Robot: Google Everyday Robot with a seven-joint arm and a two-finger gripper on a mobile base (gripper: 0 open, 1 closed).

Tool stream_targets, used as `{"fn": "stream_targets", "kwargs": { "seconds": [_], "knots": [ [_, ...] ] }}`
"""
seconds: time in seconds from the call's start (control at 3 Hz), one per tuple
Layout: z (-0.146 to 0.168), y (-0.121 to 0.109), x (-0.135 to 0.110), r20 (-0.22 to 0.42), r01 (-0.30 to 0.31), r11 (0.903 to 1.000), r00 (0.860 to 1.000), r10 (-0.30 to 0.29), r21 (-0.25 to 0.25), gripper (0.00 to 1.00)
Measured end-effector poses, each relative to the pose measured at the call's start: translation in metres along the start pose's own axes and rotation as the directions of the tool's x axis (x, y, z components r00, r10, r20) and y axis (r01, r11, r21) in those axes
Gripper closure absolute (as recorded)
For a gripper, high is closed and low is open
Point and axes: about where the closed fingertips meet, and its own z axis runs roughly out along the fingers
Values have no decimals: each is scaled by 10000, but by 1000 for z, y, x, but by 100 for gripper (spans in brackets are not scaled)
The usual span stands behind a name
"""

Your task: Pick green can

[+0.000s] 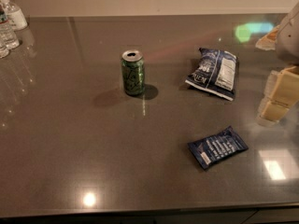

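Observation:
The green can (pixel 133 73) stands upright on the dark grey counter (pixel 70 139), left of centre. It has a silver top and pale markings on its side. My gripper (pixel 274 101) shows as pale yellowish blocks at the right edge of the view, well to the right of the can and apart from it. Nothing is seen in the gripper. Part of the arm above it runs out of view.
A large blue snack bag (pixel 212 73) lies right of the can. A smaller blue bag (pixel 217 147) lies nearer the front edge. Clear bottles (pixel 8 24) stand at the far left corner. A wall runs along the back.

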Motion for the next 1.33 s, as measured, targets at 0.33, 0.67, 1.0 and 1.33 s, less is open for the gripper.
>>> {"fn": "stream_targets", "kwargs": {
  "seconds": [0.33,0.67,1.0,1.33],
  "knots": [
    [-1,-1,-2,60,35,10000,10000,-35,4,0],
    [5,-5,-17,509,369,9992,9981,-361,-138,0],
    [18,-8,-42,1242,759,9964,9897,-707,-372,0],
    [36,-16,-70,2078,891,9948,9751,-772,-487,0]
  ]
}}
